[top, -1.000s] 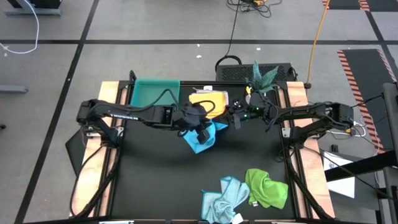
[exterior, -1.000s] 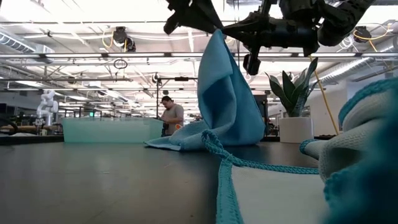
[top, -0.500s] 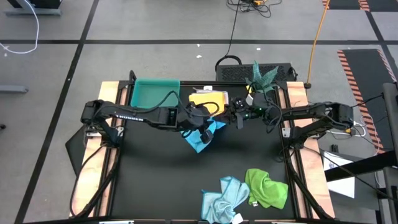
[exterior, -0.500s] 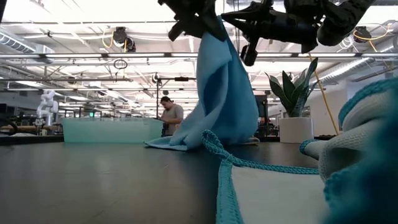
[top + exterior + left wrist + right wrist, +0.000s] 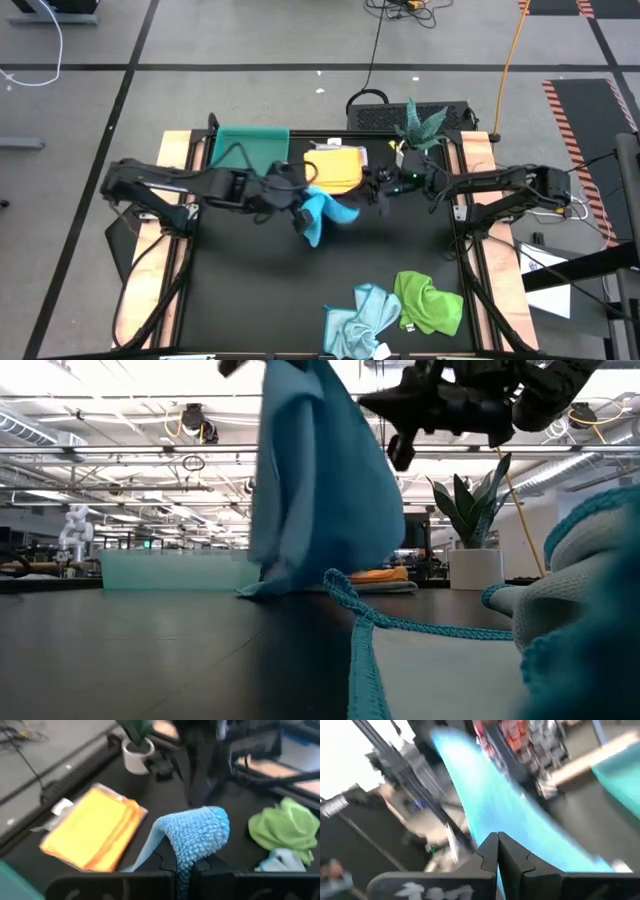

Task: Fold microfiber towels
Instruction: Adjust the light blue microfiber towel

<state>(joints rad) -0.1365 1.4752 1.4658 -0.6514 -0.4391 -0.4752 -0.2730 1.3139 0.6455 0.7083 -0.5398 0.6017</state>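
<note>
The bright blue towel (image 5: 322,212) hangs over the middle of the table between my two grippers. My left gripper (image 5: 298,208) is shut on its upper left part. My right gripper (image 5: 378,196), pointing level toward the table's left, is shut and empty beside the towel. In the low view the towel (image 5: 320,490) falls as a wide curtain and its lower end (image 5: 262,588) lies on the black tabletop. A folded yellow-orange towel (image 5: 335,168) lies flat behind it. A green towel (image 5: 430,300) and a pale blue towel (image 5: 360,318) lie crumpled at the near edge. My left gripper pinches a fold of the towel (image 5: 183,866) between its two fingers, coming from the table's left and slanting down. The cloth humps up past the fingertips (image 5: 205,827) and hangs below them, slack. My right gripper is shut with the blue cloth (image 5: 487,805) passing behind its empty fingertips. The wrist view is blurred.
A teal tray (image 5: 250,148) stands at the far left of the table. A potted plant (image 5: 422,122) stands at the far right beside the right arm. The pale blue towel's edge (image 5: 360,640) lies close before the low camera. Bare black tabletop lies at the near left.
My left gripper has shut on the blue towel near its top, then gone up and toward the table's left edge with it. The towel has spread out wider. Its upper left part has moved left, while its right part has stayed by my right gripper and its lower end on the table.
</note>
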